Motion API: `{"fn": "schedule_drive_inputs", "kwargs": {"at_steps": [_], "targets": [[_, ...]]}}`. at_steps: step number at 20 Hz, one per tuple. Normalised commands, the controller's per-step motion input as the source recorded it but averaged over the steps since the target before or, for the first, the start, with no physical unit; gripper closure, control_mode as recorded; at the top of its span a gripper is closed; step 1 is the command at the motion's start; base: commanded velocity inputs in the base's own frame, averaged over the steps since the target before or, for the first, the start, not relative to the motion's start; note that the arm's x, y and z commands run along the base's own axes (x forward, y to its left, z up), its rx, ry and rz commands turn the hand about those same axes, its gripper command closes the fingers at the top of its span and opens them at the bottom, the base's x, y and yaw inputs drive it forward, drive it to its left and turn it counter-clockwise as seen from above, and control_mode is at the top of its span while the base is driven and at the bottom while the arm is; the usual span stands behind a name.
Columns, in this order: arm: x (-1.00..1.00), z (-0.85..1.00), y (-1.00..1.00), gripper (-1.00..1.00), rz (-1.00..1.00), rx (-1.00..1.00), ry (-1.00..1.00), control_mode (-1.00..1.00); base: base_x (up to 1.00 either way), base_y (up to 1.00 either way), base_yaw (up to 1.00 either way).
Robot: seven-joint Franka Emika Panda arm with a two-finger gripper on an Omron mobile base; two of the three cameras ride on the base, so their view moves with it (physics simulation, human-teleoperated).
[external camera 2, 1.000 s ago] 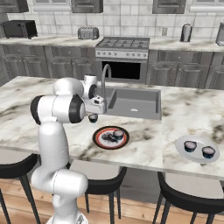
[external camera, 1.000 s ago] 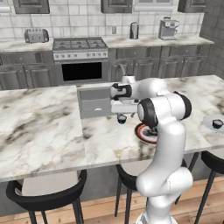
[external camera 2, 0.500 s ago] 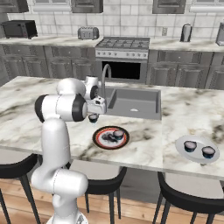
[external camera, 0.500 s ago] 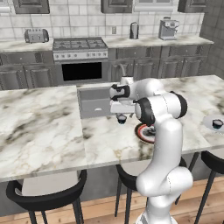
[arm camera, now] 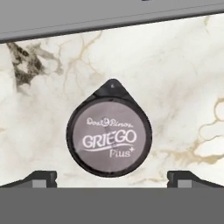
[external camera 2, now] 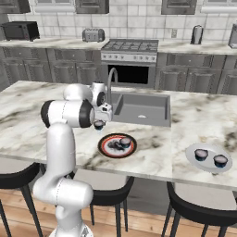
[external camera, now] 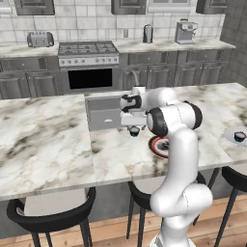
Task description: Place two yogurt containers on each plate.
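The likeliest slip here, as I judge it, is a poor pinch on the last loose yogurt container (arm camera: pixel 109 133): the cup is small and round with a pull-tab lid, so if the fingers come down off-centre it could squirt sideways or tip toward the sink (external camera 2: pixel 141 109) lying just beyond the gripper (arm camera: pixel 112 177). A second risk is at the drop-off: the red-rimmed plate (external camera 2: pixel 102 147), off to the gripper's side and nearer the counter edge, already carries one container (external camera 2: pixel 125 141), and a careless set-down could knock it. The gripper stands released, its two fingertips (arm camera: pixel 43 177) spread wide either side of the cup and apart from it, holding nothing. The cup sits directly below the hand on the marble counter (external camera: pixel 48 144). Well away from the gripper, the white plate (external camera 2: pixel 190 155) bears two containers (external camera 2: pixel 201 154).
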Motion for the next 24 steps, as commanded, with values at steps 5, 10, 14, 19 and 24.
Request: {"fn": "schedule_drive_inputs", "kwargs": {"at_steps": [5, 10, 14, 19, 24], "targets": [[0.17, -0.09, 0.0, -1.0, 0.0, 0.0, 0.0, -1.0, 0.0, 0.0, 0.0], [0.11, -0.09, 0.0, -1.0, 0.0, 0.0, 0.0, -1.0, 0.0, 0.0, 0.0], [0.0, -0.01, 0.0, -1.0, 0.0, 0.0, 0.0, -1.0, 0.0, 0.0, 0.0], [0.0, -0.01, 0.0, -1.0, 0.0, 0.0, 0.0, -1.0, 0.0, 0.0, 0.0], [0.0, -0.05, 0.0, -1.0, 0.0, 0.0, 0.0, -1.0, 0.0, 0.0, 0.0]]}}
